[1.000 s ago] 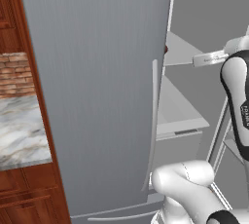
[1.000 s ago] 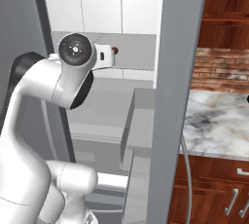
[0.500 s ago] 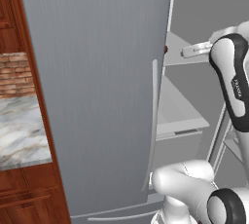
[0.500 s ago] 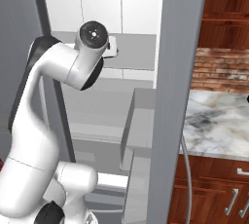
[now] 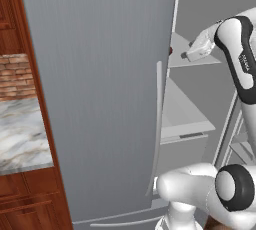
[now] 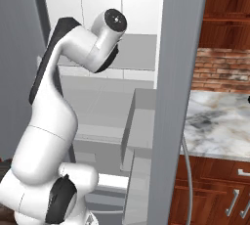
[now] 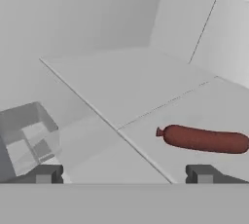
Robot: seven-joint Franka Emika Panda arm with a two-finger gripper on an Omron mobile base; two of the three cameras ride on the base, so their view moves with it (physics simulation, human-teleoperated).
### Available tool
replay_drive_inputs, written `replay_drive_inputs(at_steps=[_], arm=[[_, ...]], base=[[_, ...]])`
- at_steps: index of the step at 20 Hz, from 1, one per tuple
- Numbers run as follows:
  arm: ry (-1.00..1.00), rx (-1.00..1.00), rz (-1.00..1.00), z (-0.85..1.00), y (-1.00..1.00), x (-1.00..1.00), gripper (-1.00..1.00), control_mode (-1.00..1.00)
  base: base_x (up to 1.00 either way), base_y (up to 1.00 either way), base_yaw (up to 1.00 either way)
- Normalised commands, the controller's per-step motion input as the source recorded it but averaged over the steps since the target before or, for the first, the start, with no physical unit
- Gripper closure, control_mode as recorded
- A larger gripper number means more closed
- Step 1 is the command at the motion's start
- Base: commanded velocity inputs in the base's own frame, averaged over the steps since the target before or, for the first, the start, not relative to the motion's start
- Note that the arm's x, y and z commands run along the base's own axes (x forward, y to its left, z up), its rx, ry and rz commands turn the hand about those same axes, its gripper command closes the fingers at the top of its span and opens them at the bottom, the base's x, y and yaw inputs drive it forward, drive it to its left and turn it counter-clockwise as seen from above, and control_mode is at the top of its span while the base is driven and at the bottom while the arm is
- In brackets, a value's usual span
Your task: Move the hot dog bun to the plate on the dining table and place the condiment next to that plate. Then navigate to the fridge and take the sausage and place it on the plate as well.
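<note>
In the hand view the gripper [image 7: 124,173] stands with its jaws spread wide and nothing between them, the two dark fingertips [image 7: 44,174] set far apart at the bottom of the view. Beyond the right-hand tip, and apart from it, the sausage [image 7: 204,139] lies on its side on a white fridge shelf [image 7: 121,84], dark red-brown, its pinched end turned toward the middle of the view. The shelf's front edge runs diagonally from the upper left down between the fingertips. Below that edge, near the left-hand tip, a pale grey open bin [image 7: 28,135] shows lower in the fridge.

In the left base view the arm [image 5: 241,61] reaches into the open fridge [image 5: 197,99] at the level of an upper shelf, past the edge of the grey metal fridge door [image 5: 95,94] with its long thin handle [image 5: 156,124]. A small dark red spot shows just at the door's edge by that shelf. To the left of the door sit a grey-veined marble counter [image 5: 20,136] and a brick wall strip [image 5: 17,76] between reddish wood cabinets [image 5: 30,199].
</note>
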Motion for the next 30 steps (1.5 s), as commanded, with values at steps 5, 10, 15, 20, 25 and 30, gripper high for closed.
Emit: replay_drive_inputs(at_steps=[5, 10, 15, 20, 25, 30], arm=[[-0.01, -0.39, 0.29, -0.02, 0.03, 0.34, -1.00, -1.00], [0.00, -0.17, 0.31, -0.05, 0.00, 0.21, -1.00, -1.00], [-0.01, -0.09, 0.35, -0.09, 0.00, 0.18, -1.00, -1.00], [-0.04, -0.07, 0.31, -0.19, 0.00, 0.18, -1.00, -1.00], [-0.06, -0.09, 0.23, -0.09, 0.00, 0.23, -1.00, -1.00], [-0.03, -0.10, 0.15, -0.24, 0.00, 0.24, -1.00, -1.00]], base=[[0.00, 0.00, 0.00], [0.00, 0.00, 0.00], [0.00, 0.00, 0.00], [0.00, 0.00, 0.00], [0.00, 0.00, 0.00], [0.00, 0.00, 0.00]])
